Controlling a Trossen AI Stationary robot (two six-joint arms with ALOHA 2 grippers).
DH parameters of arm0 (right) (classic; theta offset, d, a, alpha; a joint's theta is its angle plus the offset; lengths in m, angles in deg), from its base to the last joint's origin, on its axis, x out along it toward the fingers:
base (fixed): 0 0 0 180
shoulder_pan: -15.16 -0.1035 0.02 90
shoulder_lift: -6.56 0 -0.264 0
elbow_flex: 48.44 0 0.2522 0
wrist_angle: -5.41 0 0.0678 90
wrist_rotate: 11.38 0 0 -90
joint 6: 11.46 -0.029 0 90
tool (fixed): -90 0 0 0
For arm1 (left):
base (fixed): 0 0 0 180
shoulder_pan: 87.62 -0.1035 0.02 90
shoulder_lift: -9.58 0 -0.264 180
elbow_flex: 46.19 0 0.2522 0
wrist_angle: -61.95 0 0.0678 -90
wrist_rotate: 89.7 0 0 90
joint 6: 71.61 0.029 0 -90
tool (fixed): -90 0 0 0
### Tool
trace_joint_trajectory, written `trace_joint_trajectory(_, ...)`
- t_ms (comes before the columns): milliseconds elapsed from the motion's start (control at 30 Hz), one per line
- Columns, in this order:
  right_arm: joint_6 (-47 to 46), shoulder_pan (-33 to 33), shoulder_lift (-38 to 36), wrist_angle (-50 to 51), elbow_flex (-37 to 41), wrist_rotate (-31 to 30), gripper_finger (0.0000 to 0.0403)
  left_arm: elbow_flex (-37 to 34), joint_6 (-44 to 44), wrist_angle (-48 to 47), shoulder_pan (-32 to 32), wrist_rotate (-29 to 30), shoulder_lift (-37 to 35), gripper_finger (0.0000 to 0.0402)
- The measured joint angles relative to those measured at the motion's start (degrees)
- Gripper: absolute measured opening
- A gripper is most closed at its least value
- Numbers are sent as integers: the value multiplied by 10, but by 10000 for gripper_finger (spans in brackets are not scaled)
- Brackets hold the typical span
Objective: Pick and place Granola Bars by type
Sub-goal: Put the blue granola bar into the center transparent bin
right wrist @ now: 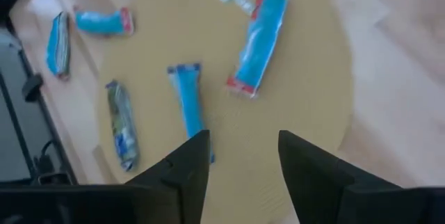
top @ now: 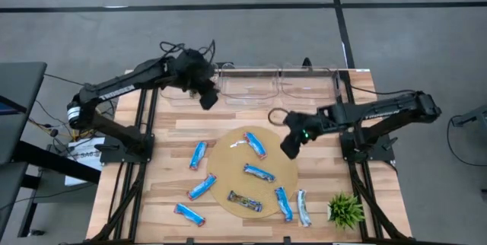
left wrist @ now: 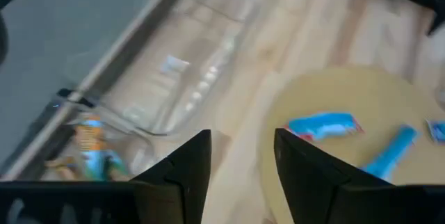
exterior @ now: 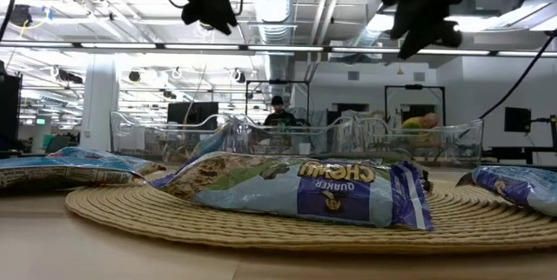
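While both hang above the table: left gripper (left wrist: 240, 165) and right gripper (right wrist: 240, 161), jaws apart (empty).

the table (top: 228, 127) is light wood in planks, smooth and matt. the round mat (top: 228, 170) looks woven from straw or rope, with a rough, ribbed surface. the granola bars (top: 259, 173) have glossy, crinkled foil or plastic wrappers. the bins (top: 251, 85) at the far edge are clear, shiny plastic. the arms and the gripper fingers (right wrist: 184, 175) look like dark, matt plastic or metal.
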Motion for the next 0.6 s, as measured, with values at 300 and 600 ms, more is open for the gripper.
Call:
trace_joint_trajectory(300,-10,-48,84,-72,-2,43,153,-157,-102,165,86,-26,-54,143)
trace_joint_trajectory(600,72,-55,212,-68,-67,57,152,-232,-190,222,149,-25,-102,143)
